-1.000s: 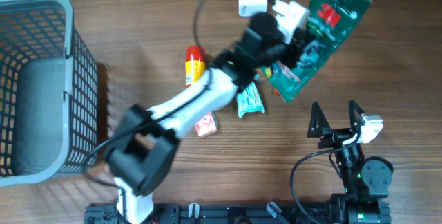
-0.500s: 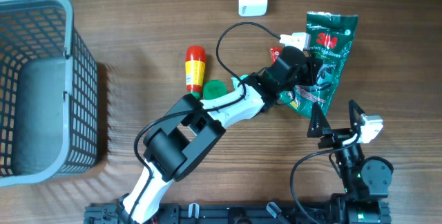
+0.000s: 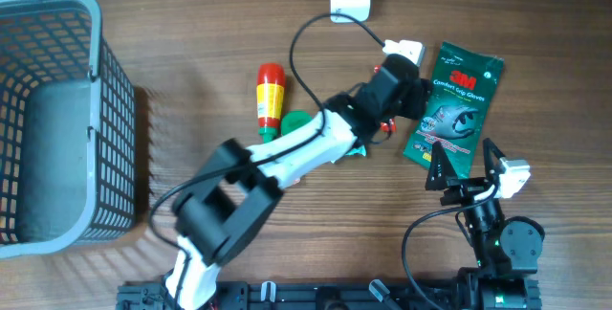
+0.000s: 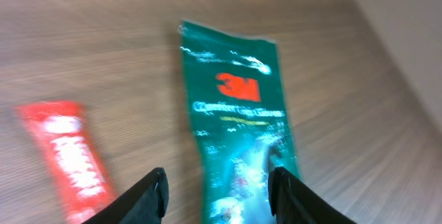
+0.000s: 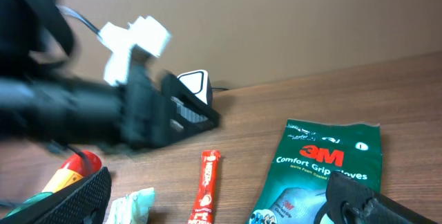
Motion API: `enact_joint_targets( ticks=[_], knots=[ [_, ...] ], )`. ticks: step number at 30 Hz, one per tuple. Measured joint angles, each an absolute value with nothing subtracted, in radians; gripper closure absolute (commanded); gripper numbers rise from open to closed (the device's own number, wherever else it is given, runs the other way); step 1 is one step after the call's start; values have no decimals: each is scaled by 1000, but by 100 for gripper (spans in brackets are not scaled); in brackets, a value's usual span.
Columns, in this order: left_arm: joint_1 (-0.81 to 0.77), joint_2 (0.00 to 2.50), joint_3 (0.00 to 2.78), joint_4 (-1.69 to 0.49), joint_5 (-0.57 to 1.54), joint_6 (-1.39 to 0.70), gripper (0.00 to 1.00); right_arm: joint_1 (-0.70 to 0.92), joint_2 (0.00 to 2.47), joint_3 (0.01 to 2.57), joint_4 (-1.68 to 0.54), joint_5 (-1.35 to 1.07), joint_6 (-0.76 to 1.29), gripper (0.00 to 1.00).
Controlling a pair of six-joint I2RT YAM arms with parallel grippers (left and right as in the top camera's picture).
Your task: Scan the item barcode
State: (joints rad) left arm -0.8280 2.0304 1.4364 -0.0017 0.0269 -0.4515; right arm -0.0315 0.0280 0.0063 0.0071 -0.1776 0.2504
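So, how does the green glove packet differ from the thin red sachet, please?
The green glove packet is wide and much larger; the red sachet is a narrow strip. The packet bears a red 3M logo; the sachet's print is illegible. Both lie flat on the table.

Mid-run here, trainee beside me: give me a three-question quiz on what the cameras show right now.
1. True or false: the left gripper and the right gripper both stand open.
2. Which lies nearest the green glove packet? A basket, B red sachet, C scanner.
3. Fill in: the red brand mark on the packet reads ___.
Key: 1 true; 2 B; 3 3M.
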Motion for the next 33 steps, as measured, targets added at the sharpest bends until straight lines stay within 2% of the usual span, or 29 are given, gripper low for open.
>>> enact_joint_targets(
  ticks=[8, 10, 11, 13, 18, 23, 27, 33],
  knots=[
    [-703, 1645, 1443, -521, -97, -189, 46, -31, 28, 6, 7, -178, 250, 0],
    [-679, 1563, 1443, -663, -107, -150, 25, -31, 28, 6, 7, -178, 250, 0],
    [-665, 1519, 1443, -741, -109, -129, 0, -31, 28, 6, 7, -178, 250, 0],
    [-649, 1463, 1443, -835, -112, -109, 0, -31, 28, 6, 7, -178, 250, 0],
    [-640, 1298, 1444, -1225, -116, -86, 0, -31, 28, 6, 7, -178, 250, 0],
    [-640, 1256, 1444, -1559, -116, -87, 0, -31, 28, 6, 7, -178, 250, 0],
    [-640, 1255, 1444, -1651, -116, -88, 0, -31, 28, 6, 7, -178, 250, 0],
    [-640, 1255, 1444, -1679, -116, -88, 0, -31, 28, 6, 7, -178, 250, 0]
  ],
)
